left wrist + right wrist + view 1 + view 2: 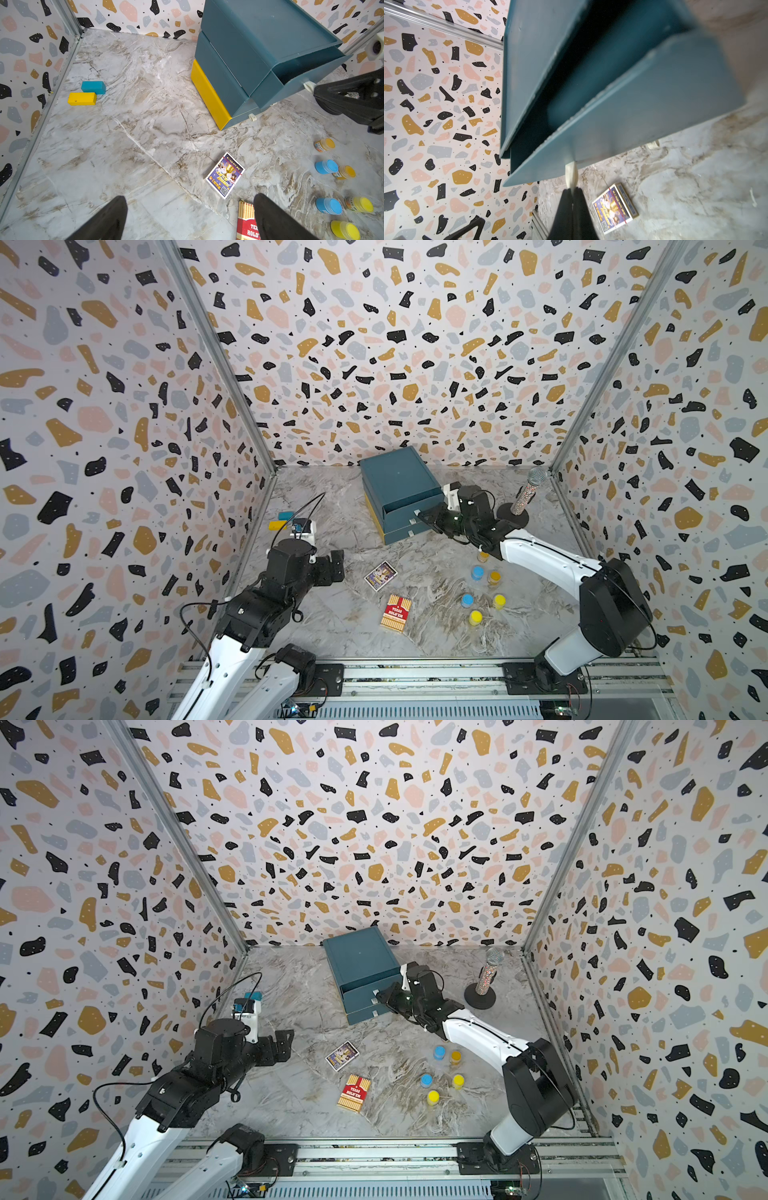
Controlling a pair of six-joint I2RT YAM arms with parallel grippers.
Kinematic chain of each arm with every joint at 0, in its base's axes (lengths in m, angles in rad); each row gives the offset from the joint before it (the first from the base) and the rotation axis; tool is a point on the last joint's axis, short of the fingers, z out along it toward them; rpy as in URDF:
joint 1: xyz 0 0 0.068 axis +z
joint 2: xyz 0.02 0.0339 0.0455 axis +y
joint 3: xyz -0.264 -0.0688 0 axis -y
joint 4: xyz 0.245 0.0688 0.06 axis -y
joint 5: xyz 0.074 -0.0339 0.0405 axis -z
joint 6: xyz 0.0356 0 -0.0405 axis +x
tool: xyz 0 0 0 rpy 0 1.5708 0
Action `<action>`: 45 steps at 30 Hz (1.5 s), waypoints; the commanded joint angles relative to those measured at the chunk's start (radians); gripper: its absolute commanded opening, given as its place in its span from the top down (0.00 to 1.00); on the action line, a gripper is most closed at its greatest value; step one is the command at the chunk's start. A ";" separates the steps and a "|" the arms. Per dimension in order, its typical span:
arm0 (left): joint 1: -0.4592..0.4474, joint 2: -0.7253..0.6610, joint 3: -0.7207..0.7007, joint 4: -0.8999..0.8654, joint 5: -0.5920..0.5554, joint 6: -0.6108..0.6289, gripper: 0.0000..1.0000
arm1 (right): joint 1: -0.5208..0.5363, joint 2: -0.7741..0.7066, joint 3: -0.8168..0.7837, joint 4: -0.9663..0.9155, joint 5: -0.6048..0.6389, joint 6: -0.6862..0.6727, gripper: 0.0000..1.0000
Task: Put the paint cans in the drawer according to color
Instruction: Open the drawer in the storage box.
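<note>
Bare tabletop [332,626] left of drawer [399,489]; blocks [277,525] at the wall. Card boxes [380,576] lie centre. Paint cans [477,572] cluster beside right arm [548,560]; microphone [525,493] stands right of drawer.

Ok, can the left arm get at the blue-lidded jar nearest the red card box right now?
Probably yes. The left claw is open and empty, that blue-lidded jar stands uncovered, and only the flat card boxes lie between.
</note>
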 commanded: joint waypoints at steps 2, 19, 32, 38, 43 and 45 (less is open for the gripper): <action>0.000 -0.005 -0.004 0.015 -0.008 0.006 0.02 | 0.005 -0.118 -0.053 -0.058 -0.002 -0.013 1.00; 0.002 -0.005 -0.006 0.014 -0.011 0.006 0.03 | 0.013 -0.356 -0.216 -0.233 -0.042 -0.051 1.00; 0.002 -0.001 -0.005 0.015 -0.009 0.007 0.03 | 0.023 -0.406 -0.227 -0.279 -0.040 -0.052 1.00; 0.001 -0.001 -0.005 0.016 -0.010 0.008 0.03 | 0.025 -0.389 -0.227 -0.304 -0.035 -0.074 0.84; 0.002 -0.005 -0.005 0.015 -0.010 0.008 0.03 | 0.025 -0.392 -0.209 -0.382 0.009 -0.140 0.52; 0.001 -0.005 -0.005 0.015 -0.009 0.007 0.03 | 0.025 -0.409 -0.197 -0.431 0.038 -0.175 0.50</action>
